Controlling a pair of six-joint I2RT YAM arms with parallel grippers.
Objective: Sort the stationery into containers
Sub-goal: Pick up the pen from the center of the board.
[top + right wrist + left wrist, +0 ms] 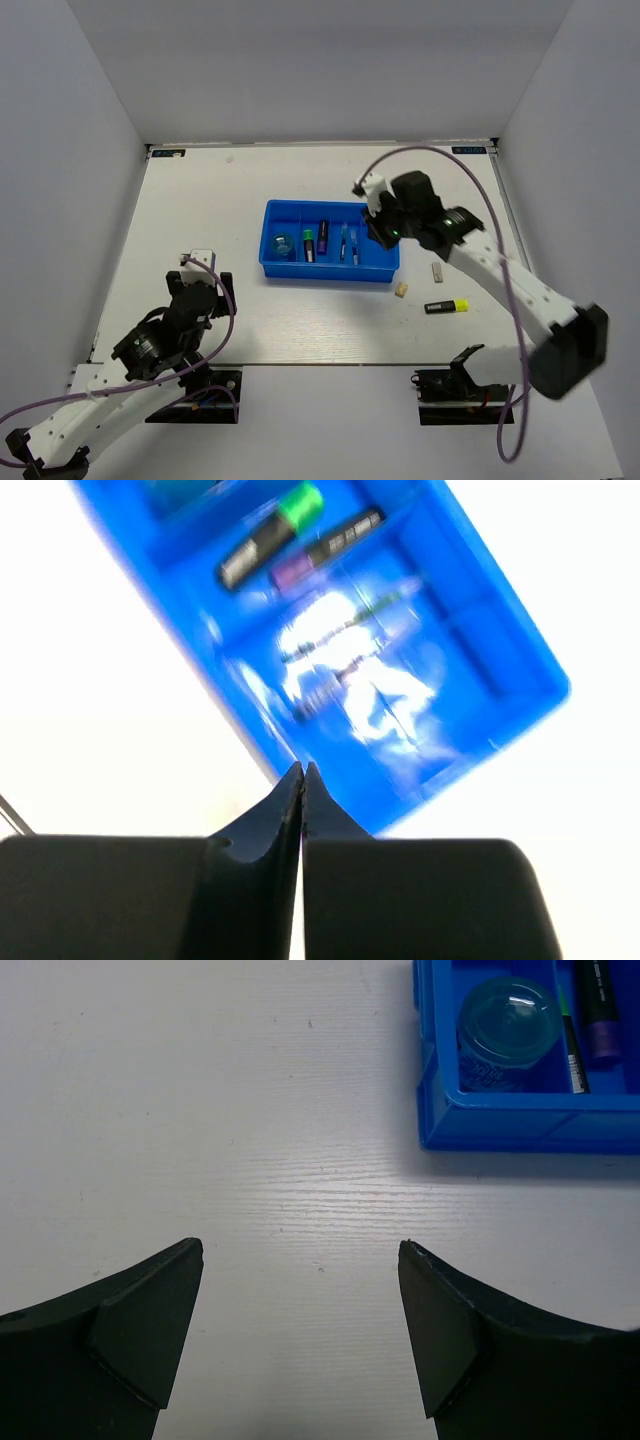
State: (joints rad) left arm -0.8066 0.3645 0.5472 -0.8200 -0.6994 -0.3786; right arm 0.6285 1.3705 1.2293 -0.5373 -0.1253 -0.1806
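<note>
White wood-grain table (200, 200) between pale walls (80, 130) — left tool (300, 1252) spread empty, right tool (302, 772) pressed shut, empty.

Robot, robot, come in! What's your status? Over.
Left gripper open, over white table. Right gripper shut, empty, above bright blue plastic tray. Yellow-black highlighter, beige eraser, white eraser outside tray. Nothing blocking.

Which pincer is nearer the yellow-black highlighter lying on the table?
Right. The right pincer hangs shut over the blue tray's right end, just up-left of the yellow-black highlighter. The left pincer is open, beyond the tray's left end.
</note>
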